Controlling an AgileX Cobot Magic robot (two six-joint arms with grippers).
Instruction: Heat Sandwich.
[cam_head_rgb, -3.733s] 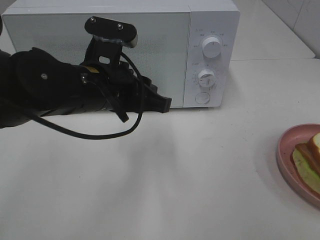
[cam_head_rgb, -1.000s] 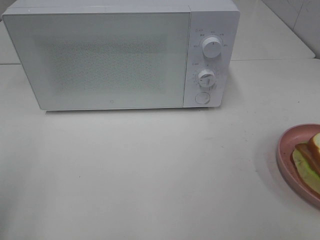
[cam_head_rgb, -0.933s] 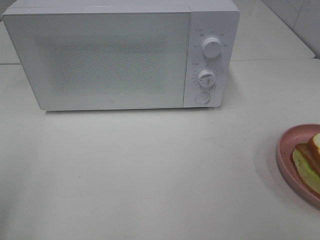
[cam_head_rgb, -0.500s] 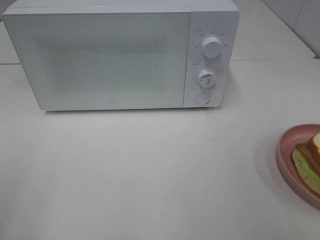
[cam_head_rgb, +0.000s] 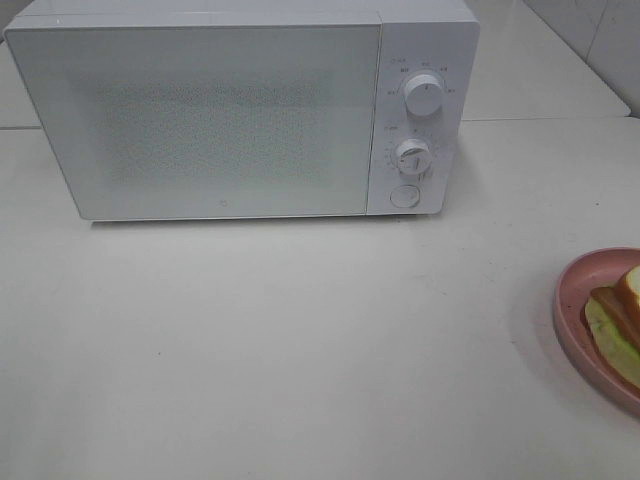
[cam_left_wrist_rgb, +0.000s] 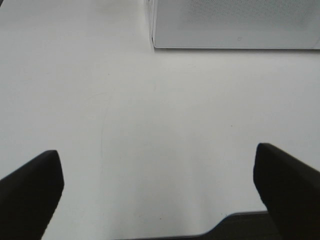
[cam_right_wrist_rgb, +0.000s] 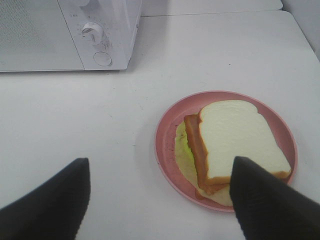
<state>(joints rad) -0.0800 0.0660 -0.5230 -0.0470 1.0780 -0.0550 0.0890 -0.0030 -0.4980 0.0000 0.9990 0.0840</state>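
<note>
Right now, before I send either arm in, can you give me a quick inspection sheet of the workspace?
Surface: pale table, bare apart from the items below.
Job's things: sandwich lying on a pink plate at the table's right edge; microwave at the back, door shut.
Clutter: nothing seen.
Grippers: left claw open over bare table in front of the microwave, holding nothing; right claw open above the table beside the plate, holding nothing.
Cables: nothing seen.
Surroundings: tiled wall at the back right.
</note>
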